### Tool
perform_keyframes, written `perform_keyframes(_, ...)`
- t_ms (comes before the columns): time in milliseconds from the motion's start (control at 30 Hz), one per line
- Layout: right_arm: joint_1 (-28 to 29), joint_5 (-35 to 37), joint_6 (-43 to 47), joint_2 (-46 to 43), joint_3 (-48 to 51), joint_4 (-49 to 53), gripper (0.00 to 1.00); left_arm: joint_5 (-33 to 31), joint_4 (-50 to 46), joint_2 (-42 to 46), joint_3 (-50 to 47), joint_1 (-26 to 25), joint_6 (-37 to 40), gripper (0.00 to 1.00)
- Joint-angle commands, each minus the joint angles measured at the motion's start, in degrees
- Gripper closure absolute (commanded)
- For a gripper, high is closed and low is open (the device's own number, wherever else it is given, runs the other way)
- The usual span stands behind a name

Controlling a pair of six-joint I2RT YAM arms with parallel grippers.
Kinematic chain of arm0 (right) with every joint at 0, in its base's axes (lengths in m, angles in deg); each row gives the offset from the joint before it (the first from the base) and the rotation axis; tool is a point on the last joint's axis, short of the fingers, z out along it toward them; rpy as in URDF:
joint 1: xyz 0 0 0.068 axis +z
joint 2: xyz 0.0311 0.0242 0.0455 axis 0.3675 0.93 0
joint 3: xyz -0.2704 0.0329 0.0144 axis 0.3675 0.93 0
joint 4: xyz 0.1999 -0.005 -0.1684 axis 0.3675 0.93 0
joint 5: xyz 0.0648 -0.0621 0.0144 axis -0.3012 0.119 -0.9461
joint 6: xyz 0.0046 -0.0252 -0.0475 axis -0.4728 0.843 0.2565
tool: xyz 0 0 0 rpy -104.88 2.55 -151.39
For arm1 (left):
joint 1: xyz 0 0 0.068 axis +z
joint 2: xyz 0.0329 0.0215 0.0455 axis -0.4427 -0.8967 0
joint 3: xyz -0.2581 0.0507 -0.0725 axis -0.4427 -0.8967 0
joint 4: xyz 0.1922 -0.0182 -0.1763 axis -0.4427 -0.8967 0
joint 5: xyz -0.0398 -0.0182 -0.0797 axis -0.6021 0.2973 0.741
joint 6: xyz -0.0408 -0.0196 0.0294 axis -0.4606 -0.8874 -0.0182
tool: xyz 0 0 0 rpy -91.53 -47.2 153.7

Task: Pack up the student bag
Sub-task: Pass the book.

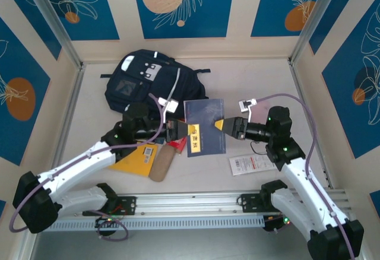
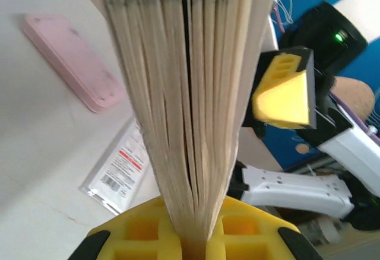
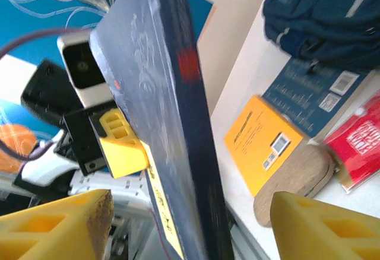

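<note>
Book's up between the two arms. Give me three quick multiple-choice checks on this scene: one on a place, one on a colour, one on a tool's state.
1. Where is the bag?
A. at the far side, beyond the book
B. at the near edge
C. on top of the book

2. The held book's cover is:
A. red
B. navy
C. green

3. The right tool is:
A. shut on the book
B. shut on the bag
C. open

Answers:
1 A, the top view shows it lying beyond the book.
2 B, the cover is dark blue.
3 C, its fingers stand apart on either side of the book, which the left tool clamps.
</note>
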Motion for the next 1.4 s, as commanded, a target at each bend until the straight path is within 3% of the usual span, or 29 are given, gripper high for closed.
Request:
perform_keyframes(0,-0.15,10.33,-2.13,-4.44,3.39,0.89,0.25,-11.58,11.66,3.38,-4.36,-0.22,-7.11,1.00)
perform_keyframes(133,-0.06,14.23,-9.16,-7.55,7.20,-2.94,0.18,-21.17,17.26,5.60,-8.50,-0.90,-13.28,1.00)
perform_keyframes(300,3.02,16.93,-23.39,-6.13,13.61,-16.63,0.06,-31.30,20.78,6.74,-12.10,-1.71,-21.53,1.00)
perform_keyframes(367,6.29,19.12,-26.12,-4.20,14.85,-23.17,0.04,-32.18,22.65,5.70,-12.46,-1.93,-24.16,1.00)
perform_keyframes(567,16.31,28.57,-24.94,0.12,13.13,-27.94,0.03,-33.20,24.08,3.30,-12.21,-2.32,-29.20,1.00)
perform_keyframes(767,22.97,41.46,-25.00,2.32,13.92,-31.63,0.14,-35.48,24.79,1.57,-12.23,-4.08,-32.53,1.00)
perform_keyframes(900,24.61,44.81,-25.15,4.59,12.83,-32.36,0.22,-36.14,26.19,0.10,-12.08,-5.79,-33.55,1.00)
perform_keyframes(1067,25.40,46.46,-27.07,7.78,12.20,-35.53,0.24,-36.96,25.67,-0.18,-11.46,-7.05,-33.63,1.00)
perform_keyframes(1267,25.89,50.57,-28.85,8.65,12.04,-36.59,0.52,-37.54,25.25,-1.30,-11.25,-8.30,-33.59,1.00)
perform_keyframes(1367,25.89,51.66,-29.63,8.77,12.02,-35.42,0.55,-37.54,24.66,-1.89,-10.94,-8.63,-33.60,1.00)
